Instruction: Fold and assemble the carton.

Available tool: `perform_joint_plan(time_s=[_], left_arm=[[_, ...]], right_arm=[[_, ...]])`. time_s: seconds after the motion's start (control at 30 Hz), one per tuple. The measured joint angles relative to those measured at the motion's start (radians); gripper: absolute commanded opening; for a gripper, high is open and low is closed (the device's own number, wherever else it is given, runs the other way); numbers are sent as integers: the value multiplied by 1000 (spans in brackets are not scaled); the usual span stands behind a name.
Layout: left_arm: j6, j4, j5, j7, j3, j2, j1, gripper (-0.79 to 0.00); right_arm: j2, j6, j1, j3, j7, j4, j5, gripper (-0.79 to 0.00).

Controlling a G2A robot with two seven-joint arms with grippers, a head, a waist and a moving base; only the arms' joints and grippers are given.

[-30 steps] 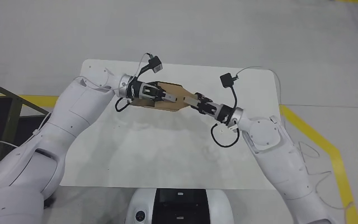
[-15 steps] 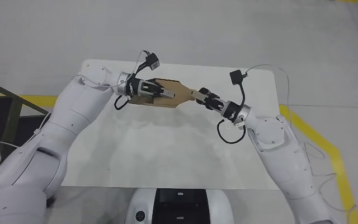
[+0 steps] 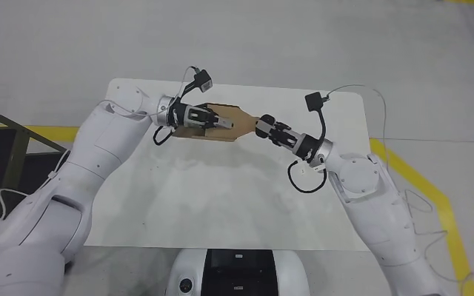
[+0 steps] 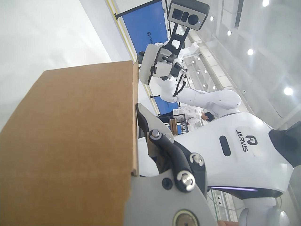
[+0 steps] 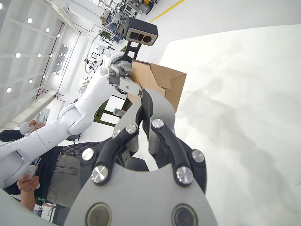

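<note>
Right gripper (image 3: pixel 259 126): fingers closed on the tapered end of the carton (image 3: pixel 235 118). Over the last second this gripper has closed, and the carton now hangs level above the far half of the table (image 3: pixel 222 207). Left gripper (image 3: pixel 209 121): fingers clamped on the opposite end. Judgement: carton positioned, not yet squared up. Cable loops (image 3: pixel 296 180) at the wrists could snag. The far table edge is near.

The carton (image 3: pixel 241 117) is plain brown cardboard, partly folded and opened out into a deep box shape. It hangs above the table (image 3: pixel 222 192), spanning the gap between both end effectors. Its wide end is clamped in the left end effector (image 3: pixel 224 124). Its tapering flap end is pinched in the right end effector (image 3: pixel 258 126).
</note>
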Motion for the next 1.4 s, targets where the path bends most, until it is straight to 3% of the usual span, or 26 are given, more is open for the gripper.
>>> perform_joint_plan(time_s=[0.73, 0.9, 1.03, 1.1, 1.4], left_arm=[[25, -68, -30, -25, -48, -15, 39, -785], [27, -73, -28, -27, -53, -19, 42, -785], [31, -71, -26, -31, -59, -23, 44, -785], [31, -68, -23, -31, -62, -23, 45, -785], [33, -71, -8, -33, -78, -25, 56, -785]], right_arm=[[-11, 17, 37, -62, 2, 46, -6, -785], [-15, 12, 45, -69, 0, 57, 20, -705], [-17, 9, 48, -70, 0, 62, 47, -520], [-19, 7, 44, -69, 2, 65, 77, -465], [-22, -1, 34, -62, 36, 77, 202, -394]])
